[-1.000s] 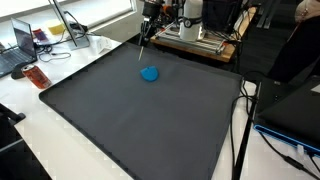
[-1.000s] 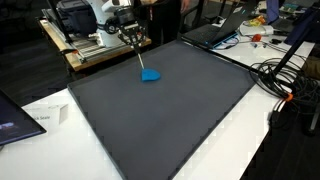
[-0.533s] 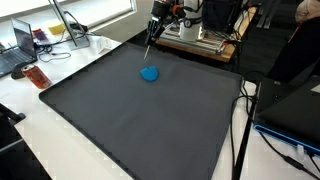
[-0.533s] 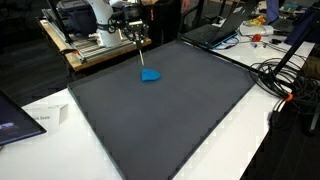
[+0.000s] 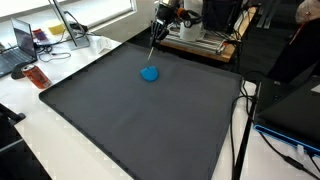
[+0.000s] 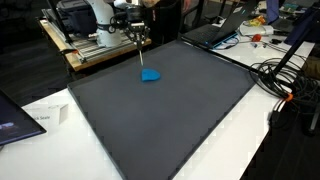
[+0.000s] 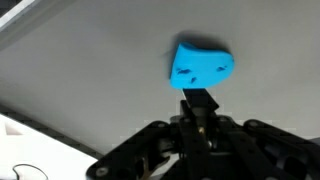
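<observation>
My gripper (image 5: 158, 27) hangs over the far edge of a dark grey mat (image 5: 140, 120) and is shut on a thin pale rod (image 5: 153, 45) that points down. The rod's tip ends just above a small blue lump (image 5: 150, 73) lying on the mat. Both show in the other exterior view too: the gripper (image 6: 136, 33), the rod (image 6: 140, 55) and the blue lump (image 6: 150, 75). In the wrist view the rod (image 7: 201, 101) sticks out between the closed jaws of the gripper (image 7: 203, 122) toward the blue lump (image 7: 200, 64). I cannot tell whether the tip touches the lump.
A wooden bench with equipment (image 5: 200, 42) stands behind the mat. A laptop (image 5: 18, 45), cables and an orange item (image 5: 36, 76) lie on the white table beside it. Another laptop (image 6: 215, 30) and black cables (image 6: 285, 85) sit at the mat's other side.
The gripper has shifted a little sideways along the mat's far edge with the rod in it, and the rod hangs more upright. The blue lump has not moved.
</observation>
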`<state>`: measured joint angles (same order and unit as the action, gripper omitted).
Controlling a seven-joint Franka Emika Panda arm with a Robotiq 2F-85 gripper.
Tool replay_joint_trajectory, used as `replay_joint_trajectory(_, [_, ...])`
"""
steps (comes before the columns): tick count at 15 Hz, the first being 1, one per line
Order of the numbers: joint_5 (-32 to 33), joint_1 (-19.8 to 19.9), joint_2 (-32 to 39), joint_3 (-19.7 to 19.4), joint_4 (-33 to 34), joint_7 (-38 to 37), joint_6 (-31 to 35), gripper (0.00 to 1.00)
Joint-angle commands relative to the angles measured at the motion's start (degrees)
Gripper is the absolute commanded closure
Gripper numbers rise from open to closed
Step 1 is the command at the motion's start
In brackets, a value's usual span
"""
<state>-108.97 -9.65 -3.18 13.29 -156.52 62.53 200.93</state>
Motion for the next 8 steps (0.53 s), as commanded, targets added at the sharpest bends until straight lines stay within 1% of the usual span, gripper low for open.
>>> replay_joint_trajectory(1, [0.0, 0.0, 0.0, 0.0, 0.0, 0.0, 0.0, 0.88])
replay_joint_trajectory(2, [0.0, 0.0, 0.0, 0.0, 0.0, 0.0, 0.0, 0.97])
replay_joint_trajectory(8, [-4.1, -2.1, 5.5, 2.4, 5.3, -0.3, 7.5, 0.97])
